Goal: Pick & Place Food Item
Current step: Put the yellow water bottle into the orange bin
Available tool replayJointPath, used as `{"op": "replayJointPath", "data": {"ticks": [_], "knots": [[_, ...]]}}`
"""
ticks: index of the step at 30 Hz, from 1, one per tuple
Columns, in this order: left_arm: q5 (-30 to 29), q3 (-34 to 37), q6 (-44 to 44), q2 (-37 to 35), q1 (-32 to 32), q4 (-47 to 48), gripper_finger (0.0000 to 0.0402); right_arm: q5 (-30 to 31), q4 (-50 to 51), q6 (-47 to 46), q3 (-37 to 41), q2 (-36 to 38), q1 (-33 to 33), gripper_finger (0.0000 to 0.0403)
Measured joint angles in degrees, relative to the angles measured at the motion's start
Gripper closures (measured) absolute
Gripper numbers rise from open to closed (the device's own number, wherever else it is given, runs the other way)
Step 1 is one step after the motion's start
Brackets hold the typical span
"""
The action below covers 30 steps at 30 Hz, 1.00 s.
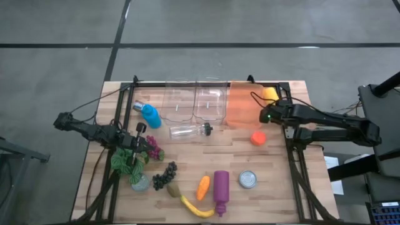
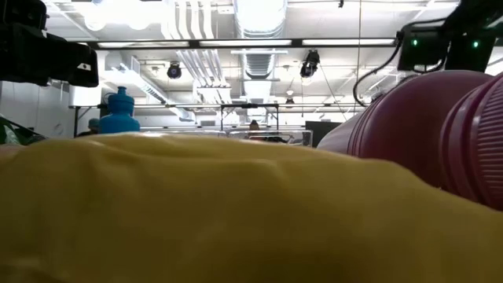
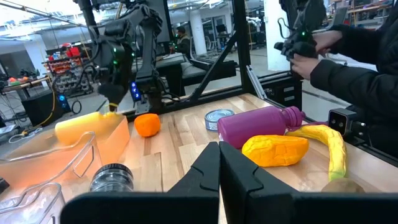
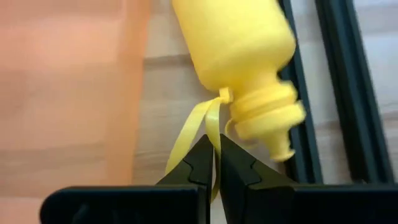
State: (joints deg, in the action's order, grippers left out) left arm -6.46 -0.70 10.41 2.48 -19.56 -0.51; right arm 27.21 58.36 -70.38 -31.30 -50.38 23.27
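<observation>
My right gripper [image 1: 265, 117] is at the table's far right, shut on the strap of a yellow bottle [image 1: 269, 95], which lies beside an orange bin [image 1: 242, 103]; the bottle fills the right wrist view [image 4: 233, 43]. My left gripper [image 1: 142, 142] is shut and empty at the left, above a leafy plant [image 1: 123, 160]. Food items lie near the front edge: a carrot [image 1: 203, 186], a banana [image 1: 197, 209] and grapes [image 1: 164, 176]; an orange ball [image 1: 258, 138] lies in front of the orange bin. My right gripper pinches one strand of the yellow bottle's thin strap [image 4: 212, 127] between its two fingertips, just below where the strap joins the bottle's neck. The other strand loops free to the side. The bottle lies on its side ahead of the fingers, by the black frame rail.
Two clear bins [image 1: 194, 100], a blue bottle [image 1: 149, 114] and a clear bottle [image 1: 187, 130] sit at the far middle. A purple bottle [image 1: 221, 185] and a can [image 1: 248, 180] lie near the front. A person [image 3: 354, 62] stands beyond the table's right side.
</observation>
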Motion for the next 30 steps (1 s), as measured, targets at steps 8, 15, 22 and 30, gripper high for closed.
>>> {"op": "replayJointPath", "data": {"ticks": [8,15,22,30], "knots": [[0.0,0.0,0.0,0.0,0.0,0.0,0.0400,2.8,3.1,3.6,-4.9,1.7,0.0,0.0391],[0.0,0.0,0.0,0.0,0.0,0.0,0.0400,4.8,5.7,4.8,-7.5,1.6,0.0,0.0391],[0.0,0.0,0.0,0.0,0.0,0.0,0.0400,7.7,6.2,7.8,-10.7,1.6,0.0,0.0391],[0.0,0.0,0.0,0.0,0.0,0.0,0.0400,10.7,9.5,9.2,-15.2,1.7,0.0,0.0391]]}}
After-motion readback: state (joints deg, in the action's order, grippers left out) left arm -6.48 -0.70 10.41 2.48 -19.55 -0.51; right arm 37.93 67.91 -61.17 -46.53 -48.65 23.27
